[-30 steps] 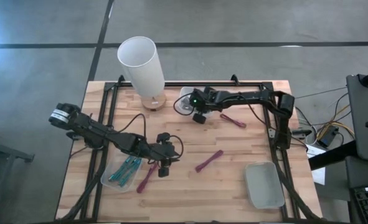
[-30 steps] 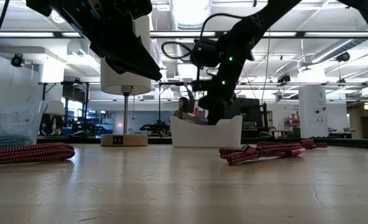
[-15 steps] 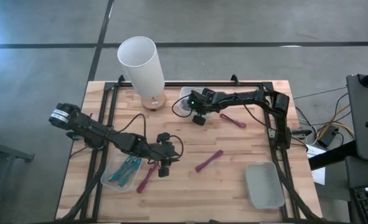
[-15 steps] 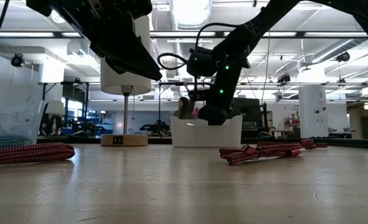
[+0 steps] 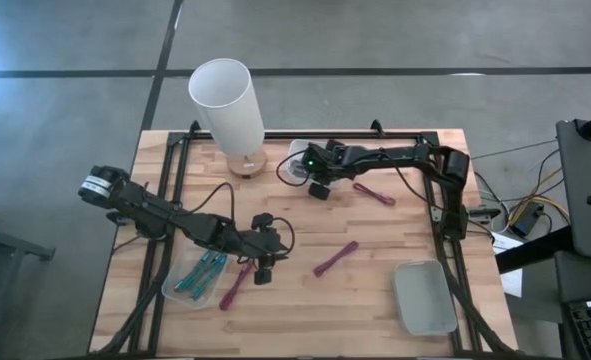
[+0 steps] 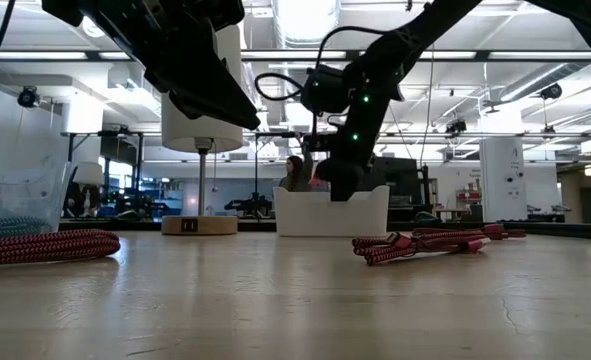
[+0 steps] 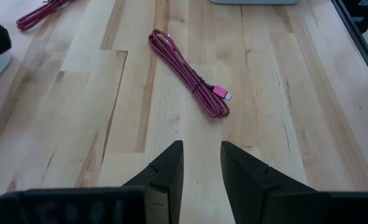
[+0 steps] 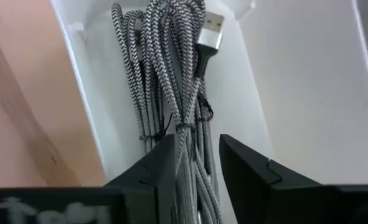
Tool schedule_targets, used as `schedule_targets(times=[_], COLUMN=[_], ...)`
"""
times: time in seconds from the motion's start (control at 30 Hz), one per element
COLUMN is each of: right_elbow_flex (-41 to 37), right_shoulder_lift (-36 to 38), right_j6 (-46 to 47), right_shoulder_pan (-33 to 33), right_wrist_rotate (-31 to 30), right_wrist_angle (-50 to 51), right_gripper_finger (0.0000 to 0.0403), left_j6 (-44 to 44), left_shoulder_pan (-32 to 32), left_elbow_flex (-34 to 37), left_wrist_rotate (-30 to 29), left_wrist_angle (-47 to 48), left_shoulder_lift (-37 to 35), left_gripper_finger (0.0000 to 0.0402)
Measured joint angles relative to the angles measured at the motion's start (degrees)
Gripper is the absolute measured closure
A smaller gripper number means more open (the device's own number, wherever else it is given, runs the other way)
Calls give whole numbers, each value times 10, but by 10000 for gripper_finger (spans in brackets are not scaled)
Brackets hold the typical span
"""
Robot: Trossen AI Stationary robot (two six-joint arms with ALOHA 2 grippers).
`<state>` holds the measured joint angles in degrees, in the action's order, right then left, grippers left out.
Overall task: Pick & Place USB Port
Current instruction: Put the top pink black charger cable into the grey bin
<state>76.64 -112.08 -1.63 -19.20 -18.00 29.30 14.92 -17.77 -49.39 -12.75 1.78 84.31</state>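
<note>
Lying lengthwise in white bin (image 8: 246,81), grey cable (image 8: 171,81)

We note the desk (image 7: 277,93) is pale wood planks, matt, with visible grain. The pink cable (image 7: 190,74) and grey-white cable (image 8: 171,93) look braided cloth, the latter's plug (image 8: 210,31) shiny metal. White bin (image 8: 103,124): smooth plastic.

A lamp with a tall white cylinder shade (image 5: 227,103) stands on a round wooden base (image 5: 247,162) at the far left of the light wooden table (image 5: 355,300). Off the table's right side are a black desk (image 5: 587,200), loose wires (image 5: 520,212) and a keyboard (image 5: 590,330). A person (image 6: 295,172) shows far back in the room.
</note>
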Motion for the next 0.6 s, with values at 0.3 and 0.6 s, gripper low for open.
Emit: schedule_targets(times=[0.3,0.6], right_elbow_flex=[0,0], right_shoulder_lift=[60,106], right_j6=[44,124], right_shoulder_pan=[35,121], right_wrist_rotate=[1,6], right_wrist_angle=[77,149], right_gripper_finger=[268,281], left_j6=[3,6], left_shoulder_pan=[0,0], left_elbow_flex=[0,0], left_wrist_rotate=[0,0], left_wrist_angle=[0,1], left_shoulder_lift=[0,0], left_gripper_finger=[298,298])
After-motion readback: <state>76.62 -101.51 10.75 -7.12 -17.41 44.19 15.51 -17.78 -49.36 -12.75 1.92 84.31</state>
